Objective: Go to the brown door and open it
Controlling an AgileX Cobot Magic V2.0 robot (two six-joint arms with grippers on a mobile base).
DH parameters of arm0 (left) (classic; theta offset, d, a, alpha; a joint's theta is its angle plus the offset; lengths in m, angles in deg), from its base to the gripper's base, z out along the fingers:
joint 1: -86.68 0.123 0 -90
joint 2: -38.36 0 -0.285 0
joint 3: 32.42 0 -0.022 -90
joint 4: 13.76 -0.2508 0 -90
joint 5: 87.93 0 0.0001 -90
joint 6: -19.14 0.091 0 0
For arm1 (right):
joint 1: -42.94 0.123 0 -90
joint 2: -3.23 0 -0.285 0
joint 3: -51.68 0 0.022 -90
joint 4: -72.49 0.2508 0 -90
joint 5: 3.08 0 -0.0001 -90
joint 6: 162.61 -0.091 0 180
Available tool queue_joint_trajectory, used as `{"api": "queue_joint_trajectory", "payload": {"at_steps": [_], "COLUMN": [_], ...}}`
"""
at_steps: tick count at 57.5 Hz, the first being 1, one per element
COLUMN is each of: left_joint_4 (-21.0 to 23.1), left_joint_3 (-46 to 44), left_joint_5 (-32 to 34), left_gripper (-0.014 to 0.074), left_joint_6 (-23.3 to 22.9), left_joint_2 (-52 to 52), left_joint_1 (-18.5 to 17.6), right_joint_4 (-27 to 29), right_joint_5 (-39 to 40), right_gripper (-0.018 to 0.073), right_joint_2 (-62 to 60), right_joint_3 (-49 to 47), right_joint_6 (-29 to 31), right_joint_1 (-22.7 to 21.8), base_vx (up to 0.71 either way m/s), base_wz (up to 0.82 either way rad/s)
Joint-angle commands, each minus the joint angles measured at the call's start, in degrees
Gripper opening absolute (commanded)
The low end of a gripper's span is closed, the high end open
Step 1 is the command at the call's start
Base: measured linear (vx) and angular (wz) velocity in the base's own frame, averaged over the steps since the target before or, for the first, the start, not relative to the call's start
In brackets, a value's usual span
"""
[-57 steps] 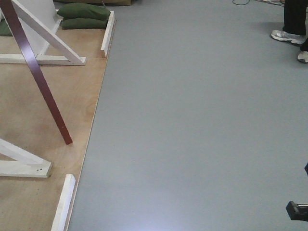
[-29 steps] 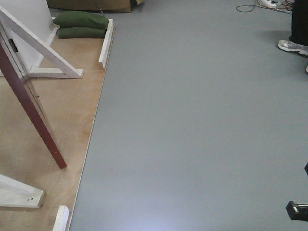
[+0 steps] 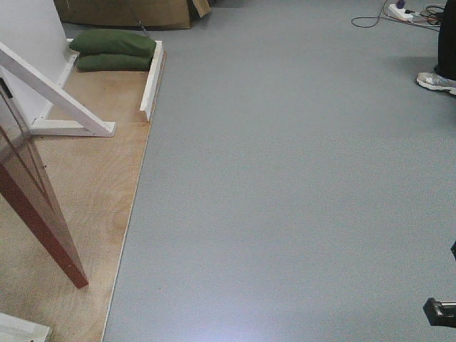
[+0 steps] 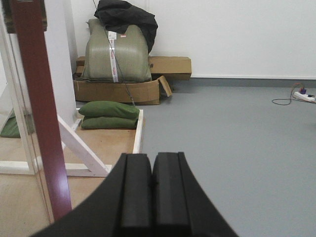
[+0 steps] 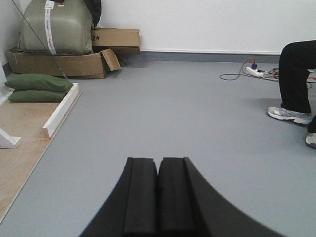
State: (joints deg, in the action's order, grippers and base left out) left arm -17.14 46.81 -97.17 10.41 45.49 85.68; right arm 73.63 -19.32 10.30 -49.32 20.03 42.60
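Front-facing view: brown door (image 3: 35,214) at far left, leaf cut off by the picture edge, its bottom corner over the plywood platform (image 3: 85,178) near the platform's edge. Left wrist view shows the door (image 4: 42,123) edge-on, close ahead and left of the left end effector (image 4: 153,163). Handle and lock only partly visible.

Left end effector: fingers pressed together, nothing held. Right end effector (image 5: 158,168): same, closed and empty, pointing over bare grey floor (image 3: 285,178).

Handling, as a judgement: solid wood leaf, so heavy and stiff, moves only by swinging on its hinges. Glossy face looks slippery, poor for a flat push. Best hold is likely the lever handle, which must first come fully into view. Failing that, hook the narrow free edge seen in the left wrist view. Cannot tell how far open it stands.

Edges and room: platform edge makes a step line down the left side. White rail (image 3: 151,78) caps its far stretch, white brace (image 3: 57,92) slants across behind the door, green sandbags (image 3: 114,50) lie at the back. Wide open floor centre and right. Person's shoe (image 3: 436,80) and power strip (image 3: 399,11) sit far right, well apart from the door. Base wheels should likely keep off the step, and the swing path must miss the brace.
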Motion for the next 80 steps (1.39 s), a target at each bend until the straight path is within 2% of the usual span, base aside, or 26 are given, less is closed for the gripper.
{"api": "queue_joint_trajectory", "payload": {"at_steps": [1,36,80], "left_joint_4": [0.0,0.0,0.0], "left_joint_3": [-1.5,-1.5,-1.5], "left_joint_5": [4.9,4.9,4.9], "left_gripper": [-0.0006,-0.0006,-0.0006], "left_joint_6": [-0.3,-0.3,-0.3], "left_joint_2": [-0.8,-0.8,-0.8], "left_joint_1": [-0.1,-0.1,-0.1], "right_joint_4": [-0.4,-0.4,-0.4], "right_joint_5": [4.7,4.7,4.7], "right_gripper": [0.0000,0.0000,0.0000], "right_joint_2": [0.7,0.7,0.7], "right_joint_3": [0.2,0.2,0.2], "right_joint_6": [0.3,0.3,0.3], "right_joint_1": [-0.1,-0.1,-0.1], "base_vx": [0.27,0.23,0.11], "base_wz": [-0.01,0.00,-0.02]}}
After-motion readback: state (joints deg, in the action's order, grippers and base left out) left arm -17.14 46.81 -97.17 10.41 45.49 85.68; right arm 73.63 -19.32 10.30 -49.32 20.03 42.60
